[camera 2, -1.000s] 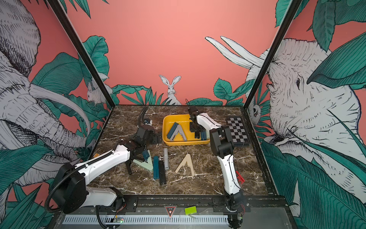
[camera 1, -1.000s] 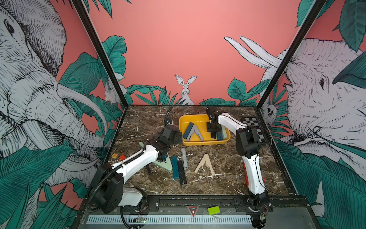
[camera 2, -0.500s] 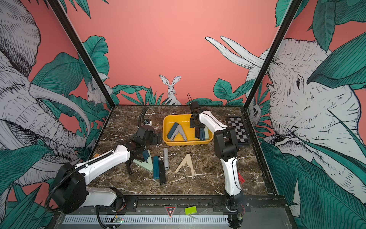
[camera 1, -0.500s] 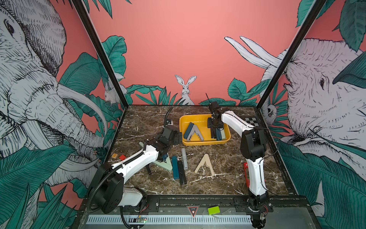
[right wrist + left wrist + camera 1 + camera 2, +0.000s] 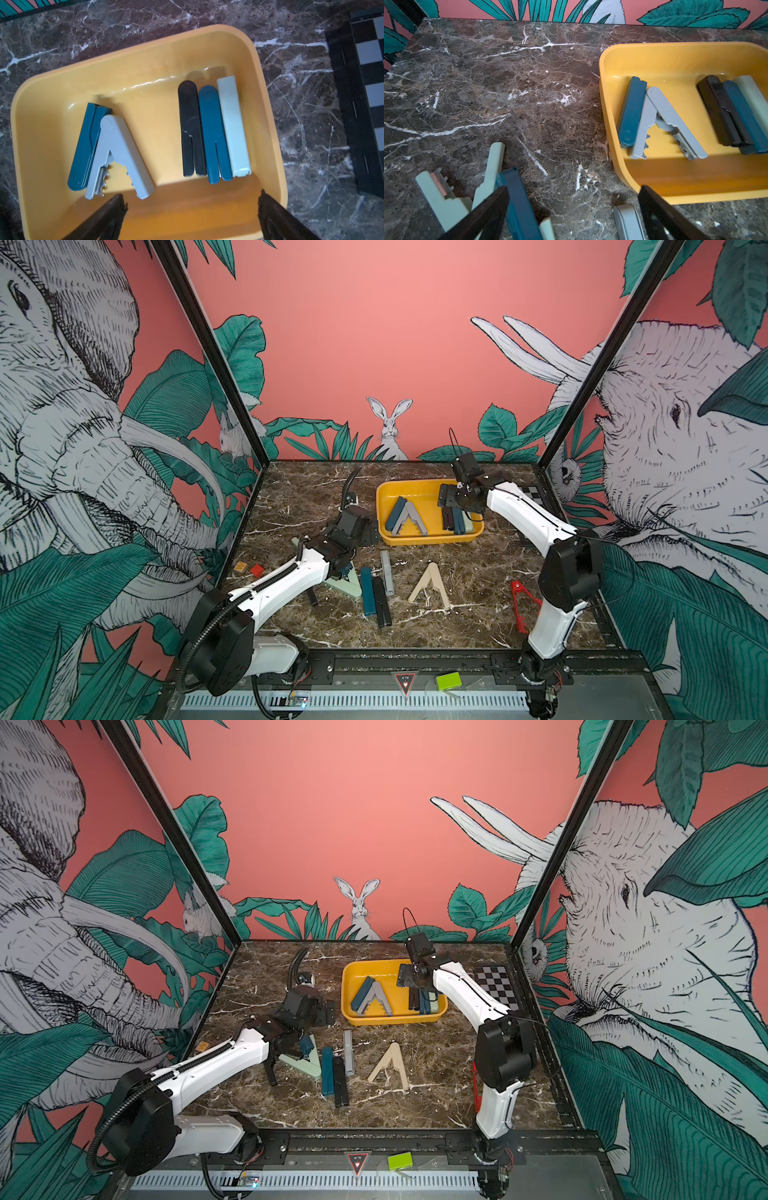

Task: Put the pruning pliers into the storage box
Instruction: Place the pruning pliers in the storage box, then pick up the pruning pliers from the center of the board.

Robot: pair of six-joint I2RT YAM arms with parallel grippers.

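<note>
Pruning pliers lie partly on the marble table (image 5: 478, 630) and partly in the storage box (image 5: 428, 540). Nearest the front edge, a thin red pair (image 5: 517, 601) lies beside the right arm, and a folded black pair (image 5: 382, 603) lies side by side with a folded teal pair (image 5: 366, 593), touching it. Just behind them are a beige pair (image 5: 430, 585) spread in a V, a folded grey pair (image 5: 386, 577), and a mint pair (image 5: 348, 588) spread in a V, partly under the left arm. A second teal pair (image 5: 519, 203) lies touching the mint one. The left gripper (image 5: 573, 190) hovers over the table here, near the box's front left corner, with its jaws wide apart and nothing between them. By the left wall sit an orange block (image 5: 240, 566) and a red block (image 5: 257, 570). Farther back, the yellow box holds five pairs. On its left, folded teal pliers (image 5: 87, 145) touch V-shaped grey pliers (image 5: 124, 145). On its right, black pliers (image 5: 190, 128), dark teal pliers (image 5: 214, 135) and pale mint pliers (image 5: 233, 124) are packed side by side, all folded. The right gripper (image 5: 191, 195) hangs over the box's right half, its fingers spread wide and empty. To the right of the box lies a chequered board (image 5: 496, 986).
</note>
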